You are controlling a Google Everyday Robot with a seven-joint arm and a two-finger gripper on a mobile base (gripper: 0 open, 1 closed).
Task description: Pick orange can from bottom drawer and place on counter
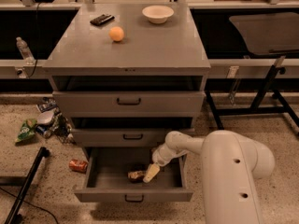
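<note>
The bottom drawer (134,196) is pulled open. The orange can (136,175) lies on its side on the drawer floor, near the middle. My gripper (151,172) reaches down into the drawer from the right, its pale tip right beside the can's right end. Whether it touches the can I cannot tell. The white arm (231,171) fills the lower right. The counter (140,48) is the grey top of the cabinet, above the two shallower drawers.
On the counter are an orange ball (117,33), a white bowl (158,13) and a black flat object (102,19). A red-orange can (78,165) and wrappers (28,129) lie on the floor at left. A black pole (25,185) slants at lower left.
</note>
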